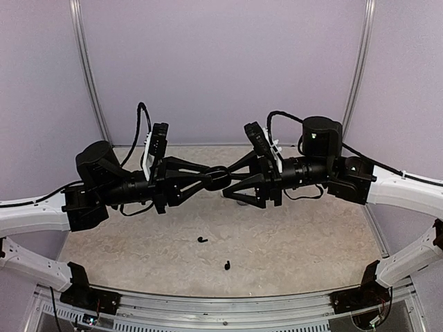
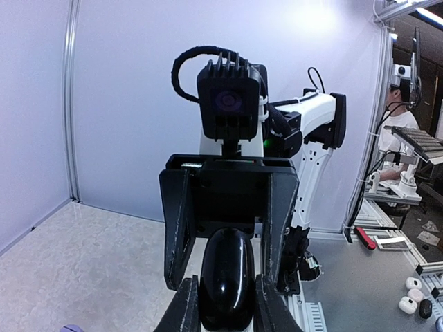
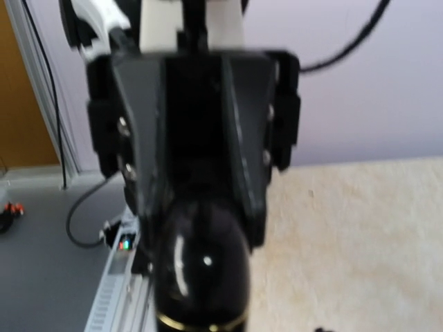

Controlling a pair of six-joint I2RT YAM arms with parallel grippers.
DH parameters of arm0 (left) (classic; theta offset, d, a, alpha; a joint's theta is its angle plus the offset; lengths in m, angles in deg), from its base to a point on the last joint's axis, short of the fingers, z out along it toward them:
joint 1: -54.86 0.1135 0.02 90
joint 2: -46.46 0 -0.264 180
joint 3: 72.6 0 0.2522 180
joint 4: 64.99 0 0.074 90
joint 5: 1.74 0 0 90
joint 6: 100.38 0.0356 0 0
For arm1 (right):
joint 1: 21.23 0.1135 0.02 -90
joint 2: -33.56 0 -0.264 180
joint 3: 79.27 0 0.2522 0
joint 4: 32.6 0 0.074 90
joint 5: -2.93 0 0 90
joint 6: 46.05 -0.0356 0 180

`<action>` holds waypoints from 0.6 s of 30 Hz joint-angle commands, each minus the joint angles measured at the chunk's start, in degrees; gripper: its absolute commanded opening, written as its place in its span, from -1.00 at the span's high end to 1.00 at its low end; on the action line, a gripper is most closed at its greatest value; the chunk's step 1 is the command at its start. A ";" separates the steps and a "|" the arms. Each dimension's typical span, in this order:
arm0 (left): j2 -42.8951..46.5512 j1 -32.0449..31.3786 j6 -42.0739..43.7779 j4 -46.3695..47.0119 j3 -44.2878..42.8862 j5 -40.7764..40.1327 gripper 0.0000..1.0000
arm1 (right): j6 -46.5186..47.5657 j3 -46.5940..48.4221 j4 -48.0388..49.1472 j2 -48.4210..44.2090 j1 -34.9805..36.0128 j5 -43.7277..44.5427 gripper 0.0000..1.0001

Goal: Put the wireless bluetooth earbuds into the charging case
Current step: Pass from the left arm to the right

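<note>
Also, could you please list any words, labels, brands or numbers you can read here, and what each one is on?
None can be read.
The glossy black charging case held in the left hand shows only reflections, no logo.
The camera housing on the other wrist bears no legible marking.
The right wrist view is too blurred for any print.
The small circuit board at the table's near edge is too small to read.

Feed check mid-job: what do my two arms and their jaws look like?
The left arm and right arm match: glossy white base links, chunky black motor housings, and matte black wedge-shaped jaws. A looped black cable runs to each wrist, where a finned black camera sits.
</note>
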 commanded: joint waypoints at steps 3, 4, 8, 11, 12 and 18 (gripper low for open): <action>0.09 0.34 -2.76 6.72 0.79 -0.49 0.97 | -3.35 -0.95 8.29 0.86 -0.25 -2.65 -0.02; -0.03 0.33 -2.90 7.27 0.88 -0.57 0.97 | -3.48 -0.90 8.38 0.93 -0.27 -2.82 -0.01; -0.41 0.35 -2.82 7.74 0.66 -0.79 0.97 | -3.75 -0.94 8.67 1.17 -0.23 -2.93 0.02; -0.90 0.28 -2.92 7.99 0.62 -0.51 0.97 | -4.00 -0.90 9.06 1.22 -0.18 -2.97 0.05; -1.06 0.24 -2.92 8.01 0.58 -0.42 0.97 | -4.16 -0.94 9.34 1.22 -0.16 -3.10 0.05; -1.45 0.24 -2.17 7.67 0.51 -0.40 0.97 | -4.67 -0.69 9.81 1.55 -0.16 -3.91 0.06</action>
